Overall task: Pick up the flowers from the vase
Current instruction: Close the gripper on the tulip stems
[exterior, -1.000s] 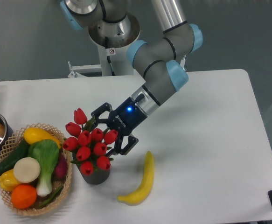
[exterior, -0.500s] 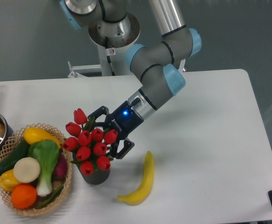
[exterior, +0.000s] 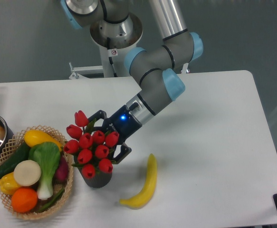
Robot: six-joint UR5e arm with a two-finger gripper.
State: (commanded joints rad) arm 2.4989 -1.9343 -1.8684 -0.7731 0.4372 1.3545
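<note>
Red tulips were the whole story in this shot. The flowers (exterior: 91, 145) stood in the vase (exterior: 97, 179), a dark little cylinder sitting on the table (exterior: 214, 142) just right of the basket (exterior: 68, 183) and a bit left of the banana (exterior: 143, 183).

The gripper (exterior: 106, 137) had come in from the right side of the bunch, pointing left and down at the blooms. Its fingers were spread wide: one finger (exterior: 96, 115) reached over the top-right of the bunch near the tallest tulip, and the other one (exterior: 121, 153) sat lower down on the right flank, beside the bottom blooms. So the stems on that side were pretty much between the two fingers already. Couldn't tell if either one was actually touching petals or just right next to them.

The key thing, I'd say: the stems ran roughly straight up out of the vase, and the bunch lay to the left of the palm. The grab looked aimed at the stems, which were hidden under the blooms. Closing there and pulling up along the stem line seemed like the way out.
</note>
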